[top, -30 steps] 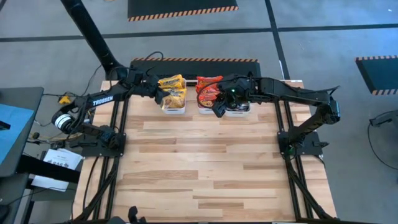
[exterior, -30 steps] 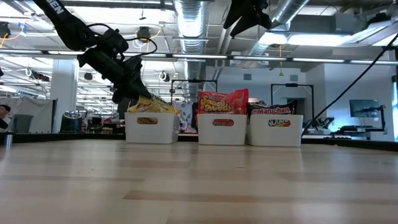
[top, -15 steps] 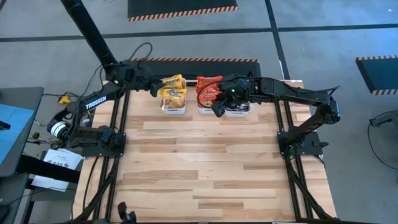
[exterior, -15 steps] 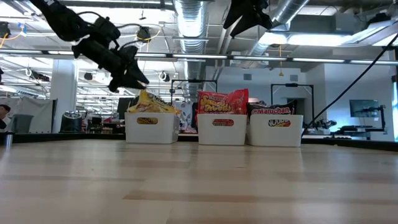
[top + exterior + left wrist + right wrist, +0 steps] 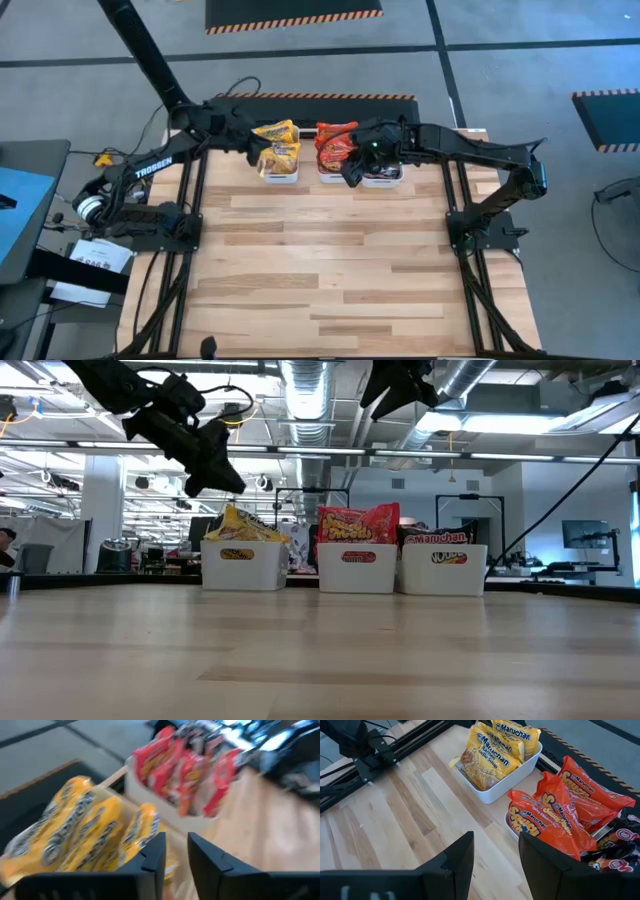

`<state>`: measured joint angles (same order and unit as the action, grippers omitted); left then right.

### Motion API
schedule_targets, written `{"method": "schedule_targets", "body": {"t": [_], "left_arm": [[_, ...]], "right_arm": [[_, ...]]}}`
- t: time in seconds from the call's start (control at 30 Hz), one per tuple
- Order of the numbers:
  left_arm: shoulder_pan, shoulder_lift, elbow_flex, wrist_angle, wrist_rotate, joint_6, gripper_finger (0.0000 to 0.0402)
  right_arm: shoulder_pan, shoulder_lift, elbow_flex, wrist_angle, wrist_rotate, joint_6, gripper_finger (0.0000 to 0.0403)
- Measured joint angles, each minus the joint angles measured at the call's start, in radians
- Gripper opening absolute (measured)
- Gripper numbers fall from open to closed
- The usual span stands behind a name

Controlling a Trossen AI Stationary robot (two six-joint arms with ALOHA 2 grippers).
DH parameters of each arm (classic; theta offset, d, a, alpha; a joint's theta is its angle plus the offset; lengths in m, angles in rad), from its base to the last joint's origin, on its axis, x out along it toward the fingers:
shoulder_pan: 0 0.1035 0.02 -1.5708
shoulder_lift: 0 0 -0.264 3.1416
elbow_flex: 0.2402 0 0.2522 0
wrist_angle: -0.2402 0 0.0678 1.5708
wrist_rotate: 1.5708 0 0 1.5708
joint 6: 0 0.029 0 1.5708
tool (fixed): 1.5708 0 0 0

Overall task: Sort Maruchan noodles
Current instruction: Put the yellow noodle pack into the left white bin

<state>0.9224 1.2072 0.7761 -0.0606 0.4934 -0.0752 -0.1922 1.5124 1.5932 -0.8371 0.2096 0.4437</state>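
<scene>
The yellow noodle packets say "Maruchan" in dark blue letters. The red packets say "Maruchan" too. The dark packets say "Maruchan" in white. The left arm has "TROSSEN" written on it.

Three white rectangular plastic bins stand in a row. Yellow crinkly ramen packets fill one, four showing. Red glossy packets fill the next, four showing. Dark packets fill the third; their number cannot be told.
</scene>
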Motion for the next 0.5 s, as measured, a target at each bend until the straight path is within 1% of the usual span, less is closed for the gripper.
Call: {"method": "schedule_targets", "body": {"t": [0.1, 0.17, 0.23, 0.33, 0.5], "left_arm": [[-0.038, 0.000, 0.000, -0.033, -0.111, 0.023, 0.0036], [-0.052, 0.000, 0.000, -0.045, -0.139, 0.027, 0.0014], [-0.060, 0.005, 0.000, -0.057, -0.151, 0.032, 0.0004], [-0.065, 0.026, 0.000, -0.064, -0.152, 0.061, 0.0004], [-0.075, 0.059, 0.000, -0.073, -0.131, 0.017, 0.0000]], "right_arm": [[-0.008, 0.000, 0.000, 0.000, 0.001, -0.007, 0.0179], [-0.016, 0.000, 0.000, 0.000, 0.001, -0.007, 0.0179], [-0.026, 0.000, 0.000, 0.000, 0.001, -0.007, 0.0179], [-0.041, 0.000, 0.000, 0.000, 0.001, -0.007, 0.0179], [-0.054, 0.000, 0.000, 0.000, 0.001, -0.007, 0.0179]]}}
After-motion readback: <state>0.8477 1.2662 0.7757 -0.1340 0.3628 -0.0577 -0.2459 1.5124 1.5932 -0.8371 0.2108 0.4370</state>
